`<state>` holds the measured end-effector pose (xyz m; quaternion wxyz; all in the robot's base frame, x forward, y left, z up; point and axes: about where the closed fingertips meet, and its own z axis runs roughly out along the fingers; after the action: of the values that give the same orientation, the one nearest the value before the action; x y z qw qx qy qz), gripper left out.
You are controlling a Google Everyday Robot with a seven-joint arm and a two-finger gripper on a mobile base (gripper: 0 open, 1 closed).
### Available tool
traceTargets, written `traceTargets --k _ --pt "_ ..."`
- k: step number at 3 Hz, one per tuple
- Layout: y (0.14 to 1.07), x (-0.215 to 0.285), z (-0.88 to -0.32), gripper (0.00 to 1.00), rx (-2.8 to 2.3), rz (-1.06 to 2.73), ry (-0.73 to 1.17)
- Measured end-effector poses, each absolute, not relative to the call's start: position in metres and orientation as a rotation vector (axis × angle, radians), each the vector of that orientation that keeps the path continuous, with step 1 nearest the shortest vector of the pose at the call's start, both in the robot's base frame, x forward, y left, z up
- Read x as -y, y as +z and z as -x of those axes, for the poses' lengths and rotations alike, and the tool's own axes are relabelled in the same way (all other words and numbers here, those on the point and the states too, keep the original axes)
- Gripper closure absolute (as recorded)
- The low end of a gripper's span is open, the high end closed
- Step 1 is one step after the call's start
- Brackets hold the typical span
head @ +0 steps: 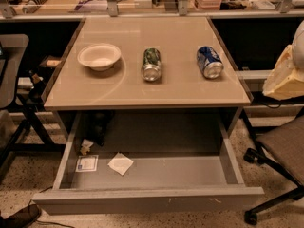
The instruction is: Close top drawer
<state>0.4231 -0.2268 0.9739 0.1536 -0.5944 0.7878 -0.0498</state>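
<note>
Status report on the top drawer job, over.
Gripper in view at the right edge. Top drawer wide open, not yet closed. White napkin and small card lie flat inside; nothing seen blocking its path.
</note>
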Motion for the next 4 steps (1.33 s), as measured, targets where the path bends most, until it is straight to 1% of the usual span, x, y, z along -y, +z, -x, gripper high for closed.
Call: traceTargets --k 2,3,4 --pt "0.938 0.245 -0.361 1.00 -2.376 1.642 -0.113" --pt "0.912 0.242 -0.327 1.00 -2.420 1.654 -0.027" --pt "0.908 0.242 -0.324 1.00 -2.428 1.655 -0.016"
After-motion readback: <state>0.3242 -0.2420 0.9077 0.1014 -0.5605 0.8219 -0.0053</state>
